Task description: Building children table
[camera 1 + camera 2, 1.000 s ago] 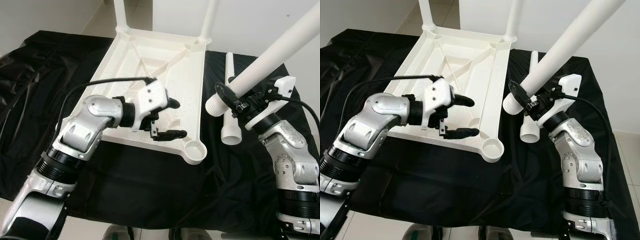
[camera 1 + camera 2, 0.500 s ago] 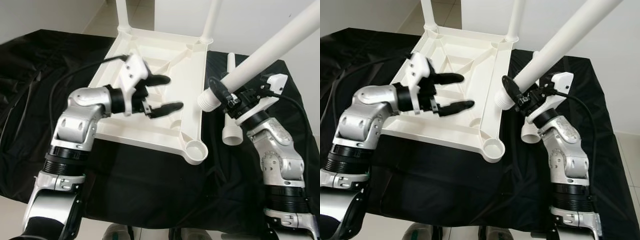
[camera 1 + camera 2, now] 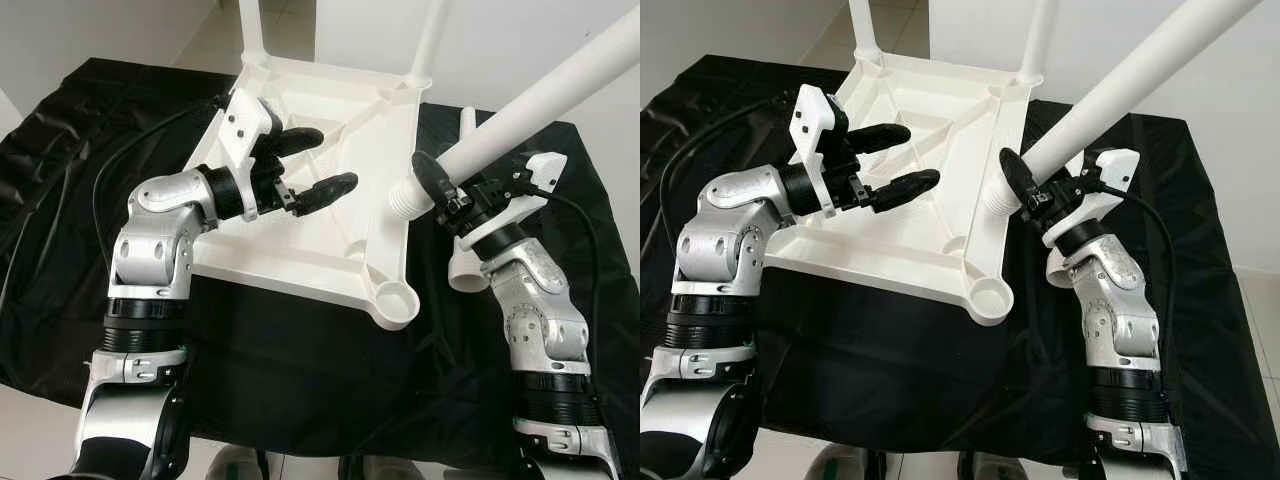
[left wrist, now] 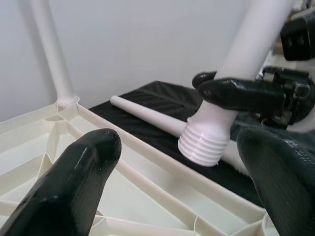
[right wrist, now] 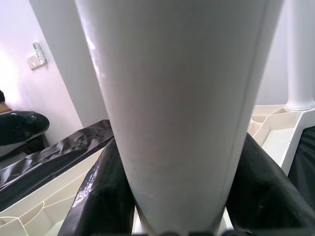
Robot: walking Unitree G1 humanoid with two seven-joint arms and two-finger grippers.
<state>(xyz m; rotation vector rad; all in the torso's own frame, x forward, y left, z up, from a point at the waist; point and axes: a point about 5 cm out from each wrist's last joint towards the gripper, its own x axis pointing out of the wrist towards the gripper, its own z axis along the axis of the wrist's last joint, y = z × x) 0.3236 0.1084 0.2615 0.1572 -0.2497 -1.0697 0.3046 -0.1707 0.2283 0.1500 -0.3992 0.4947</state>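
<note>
A white plastic tabletop [image 3: 300,250] lies upside down on the black cloth, with two legs [image 3: 250,25] standing in its far corners. Its near right socket [image 3: 395,298] is bare. My left gripper [image 3: 318,163] hovers open above the tabletop's underside, holding nothing. My right gripper [image 3: 440,190] is shut on a long white leg [image 3: 540,95], gripping it near its threaded end [image 3: 405,200]. That end hangs beside the tabletop's right rim, well above the socket. Another loose leg [image 3: 465,190] lies on the cloth behind my right arm. The threaded end [image 4: 204,142] also faces the left wrist camera.
A black cloth [image 3: 90,130] covers the worktable, wrinkled at the left. Pale floor [image 3: 40,420] runs past its near left edge. A white wall [image 3: 370,30] stands behind the tabletop. A black cable [image 3: 130,160] loops from my left wrist.
My left gripper rose from the near rim and swung toward the far middle of the tabletop, staying open. The right gripper carried the leg's threaded end a little left toward the rim.
</note>
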